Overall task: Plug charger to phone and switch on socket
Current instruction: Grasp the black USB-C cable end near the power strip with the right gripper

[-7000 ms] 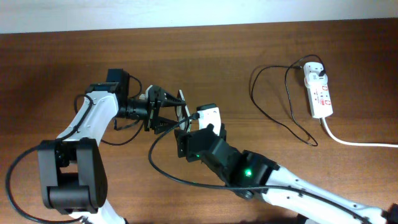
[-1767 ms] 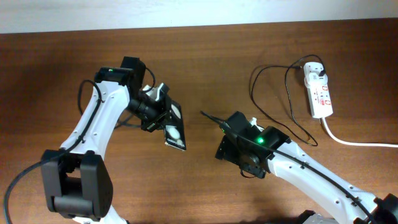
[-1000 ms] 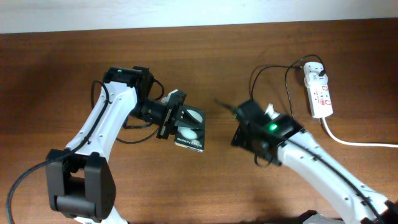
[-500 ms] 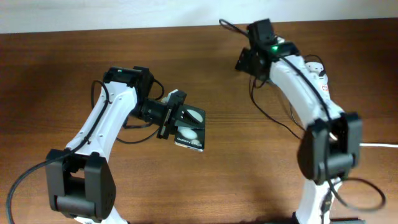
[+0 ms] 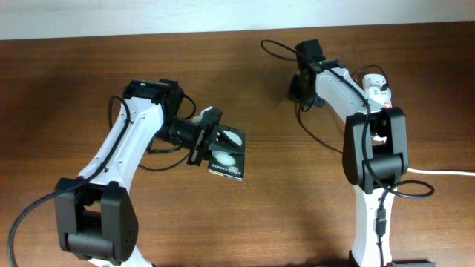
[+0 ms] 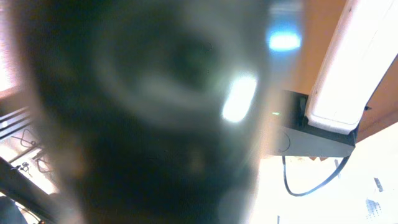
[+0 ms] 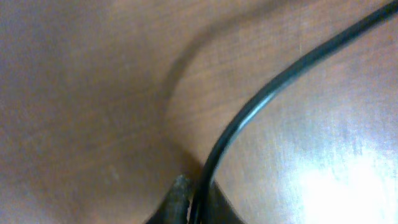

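Currently the left gripper (image 5: 202, 141) clamps the small black rectangular phone (image 5: 227, 154) mid-table, its long axis running from far to near. The right gripper (image 5: 298, 87) is closing on the thin black charger cable (image 7: 261, 99) at the far side. The phone is well to its left, and the white elongated power strip (image 5: 378, 87) is near on its right.

The left end effector (image 5: 202, 139) sits left of centre, closed on the left edge of the phone (image 5: 226, 153), whose black back with two white discs faces up. The right end effector (image 5: 298, 87) is at upper centre, low over the brown worktop (image 5: 59, 81). The charger (image 5: 319, 135) loops around it. The right arm partly covers the socket (image 5: 378, 89) at upper right.
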Action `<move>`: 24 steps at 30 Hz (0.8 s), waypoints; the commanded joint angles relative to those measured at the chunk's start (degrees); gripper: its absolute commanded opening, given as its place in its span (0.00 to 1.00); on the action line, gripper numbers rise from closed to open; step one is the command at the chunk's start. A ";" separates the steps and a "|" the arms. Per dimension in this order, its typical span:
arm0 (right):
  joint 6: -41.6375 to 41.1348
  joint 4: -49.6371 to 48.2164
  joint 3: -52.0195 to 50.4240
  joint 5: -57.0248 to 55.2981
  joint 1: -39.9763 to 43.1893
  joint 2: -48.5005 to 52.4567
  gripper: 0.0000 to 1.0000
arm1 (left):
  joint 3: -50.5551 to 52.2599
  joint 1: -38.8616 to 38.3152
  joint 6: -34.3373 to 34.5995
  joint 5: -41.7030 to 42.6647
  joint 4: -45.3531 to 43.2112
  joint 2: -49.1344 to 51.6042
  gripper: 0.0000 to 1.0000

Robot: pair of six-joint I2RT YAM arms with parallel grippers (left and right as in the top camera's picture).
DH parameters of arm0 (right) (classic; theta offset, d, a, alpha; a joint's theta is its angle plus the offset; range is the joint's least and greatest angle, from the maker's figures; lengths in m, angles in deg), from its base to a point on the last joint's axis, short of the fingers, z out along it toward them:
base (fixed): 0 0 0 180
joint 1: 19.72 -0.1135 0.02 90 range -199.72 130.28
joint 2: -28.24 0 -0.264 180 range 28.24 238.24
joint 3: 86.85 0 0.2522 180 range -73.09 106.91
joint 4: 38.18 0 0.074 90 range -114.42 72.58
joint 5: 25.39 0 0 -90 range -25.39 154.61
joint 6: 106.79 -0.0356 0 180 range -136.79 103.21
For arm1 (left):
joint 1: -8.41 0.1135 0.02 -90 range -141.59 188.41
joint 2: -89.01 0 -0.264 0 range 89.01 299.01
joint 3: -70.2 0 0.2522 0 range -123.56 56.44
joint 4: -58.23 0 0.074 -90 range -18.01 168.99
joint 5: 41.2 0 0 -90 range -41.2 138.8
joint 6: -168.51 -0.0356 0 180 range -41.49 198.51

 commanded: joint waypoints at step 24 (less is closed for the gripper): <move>-9.64 14.05 -0.11 3.78 -3.69 -1.33 0.79 | -1.07 0.11 -0.66 2.36 0.04 0.02 0.00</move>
